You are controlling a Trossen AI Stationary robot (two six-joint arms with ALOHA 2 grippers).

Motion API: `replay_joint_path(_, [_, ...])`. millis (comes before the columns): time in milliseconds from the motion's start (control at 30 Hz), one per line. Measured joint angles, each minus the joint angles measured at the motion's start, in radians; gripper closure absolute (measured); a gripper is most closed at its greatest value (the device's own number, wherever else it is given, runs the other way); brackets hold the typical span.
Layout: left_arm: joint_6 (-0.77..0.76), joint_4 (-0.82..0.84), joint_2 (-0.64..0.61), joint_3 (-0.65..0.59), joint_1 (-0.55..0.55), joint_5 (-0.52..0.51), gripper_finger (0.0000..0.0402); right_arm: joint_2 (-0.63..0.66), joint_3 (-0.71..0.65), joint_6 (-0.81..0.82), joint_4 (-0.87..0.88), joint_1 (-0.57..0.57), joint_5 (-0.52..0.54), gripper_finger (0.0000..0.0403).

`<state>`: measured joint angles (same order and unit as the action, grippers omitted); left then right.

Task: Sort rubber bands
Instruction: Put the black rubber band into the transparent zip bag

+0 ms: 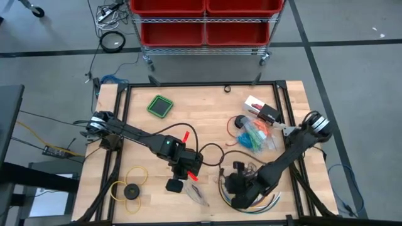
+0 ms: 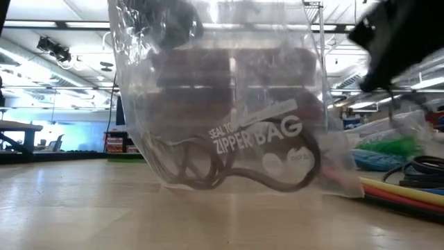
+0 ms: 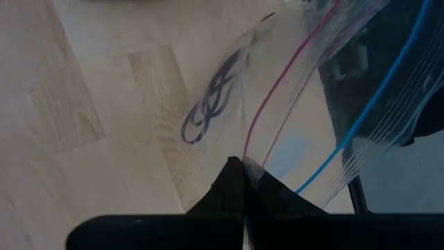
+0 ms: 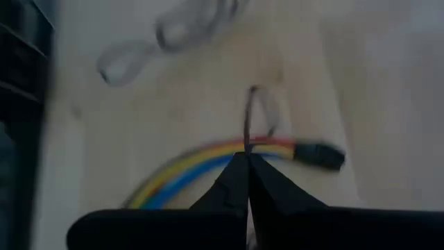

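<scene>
Dark rubber bands in a clear zipper bag, one more pinched by the right gripper.
The dark purple rubber bands point(image 3: 211, 104) lie inside the zipper bag point(image 2: 229, 104), near the table's point(image 1: 207, 107) front middle. The left gripper point(image 3: 243, 182) is closed on the bag's edge. The right gripper point(image 4: 247, 161) is closed on a thin dark band point(image 4: 258, 111), above the multicoloured cables point(image 4: 208, 163); its view is blurred.

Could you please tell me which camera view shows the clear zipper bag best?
The low view: the zipper bag fills the frame, printed label readable, dark rubber bands inside. The left wrist view shows its zip edge pinched in the left gripper, and the bands inside. From above it is a faint patch; the right wrist misses it.
</scene>
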<state>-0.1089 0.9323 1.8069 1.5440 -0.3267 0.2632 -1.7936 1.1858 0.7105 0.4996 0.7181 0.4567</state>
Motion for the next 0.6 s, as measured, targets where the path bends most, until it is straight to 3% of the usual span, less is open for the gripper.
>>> replay_joint_path(233, [0.000,0.000,0.000,0.000,0.000,-0.024,0.0401,0.122,0.017,-0.193,-0.235,0.000,0.090,0.0403])
replay_joint_path(600, [0.000,-0.005,0.000,0.000,0.000,-0.027,0.0401,0.077,0.175,-0.584,-0.511,-0.038,0.070,0.0403])
